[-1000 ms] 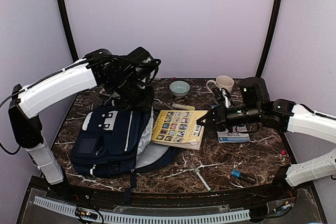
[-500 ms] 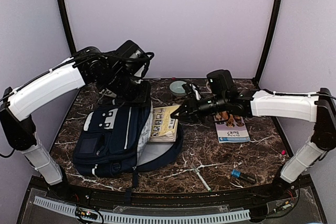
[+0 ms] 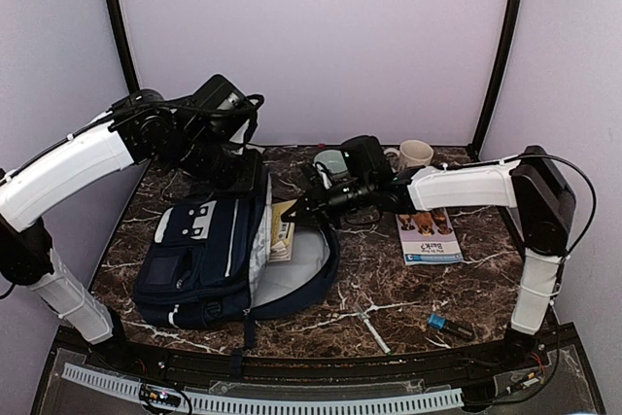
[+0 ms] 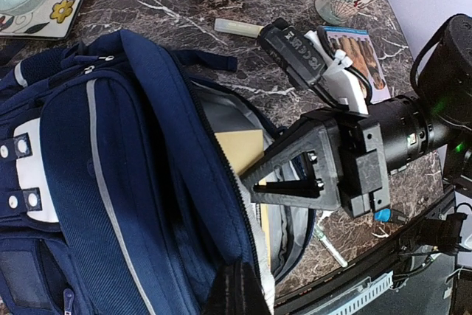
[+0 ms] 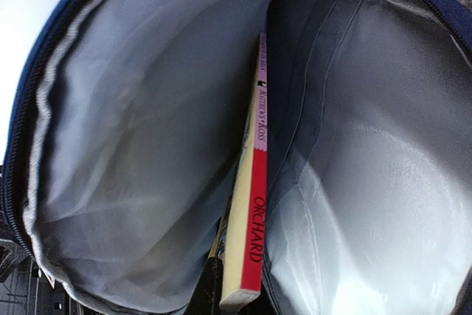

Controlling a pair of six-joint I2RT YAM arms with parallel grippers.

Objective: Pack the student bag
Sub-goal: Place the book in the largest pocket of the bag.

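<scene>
The navy student bag (image 3: pixel 194 259) lies on the table with its mouth facing right, grey lining (image 5: pixel 133 130) showing. My left gripper (image 3: pixel 248 184) is shut on the bag's upper zipper edge (image 4: pixel 240 285) and holds the mouth open. My right gripper (image 3: pixel 296 213) reaches into the opening, shut on a yellow book (image 3: pixel 283 232) with a red spine (image 5: pixel 254 204). The book stands on edge mostly inside the bag, between the two lining walls. One dark right finger (image 5: pixel 212 285) shows beside it. The left wrist view shows the right gripper (image 4: pixel 291 178) at the bag's mouth over the book (image 4: pixel 240 149).
A booklet (image 3: pixel 430 237) lies right of the bag. A mug (image 3: pixel 416 155) and a bowl (image 3: pixel 330 160) stand at the back, with a pale tube (image 4: pixel 237 27) near them. A pen (image 3: pixel 371 328) and a small blue object (image 3: pixel 442 324) lie near the front edge.
My right arm has stretched left and pushed the book from the bag's mouth deeper into the bag. My left gripper has shifted slightly left, still holding the bag's edge up.
</scene>
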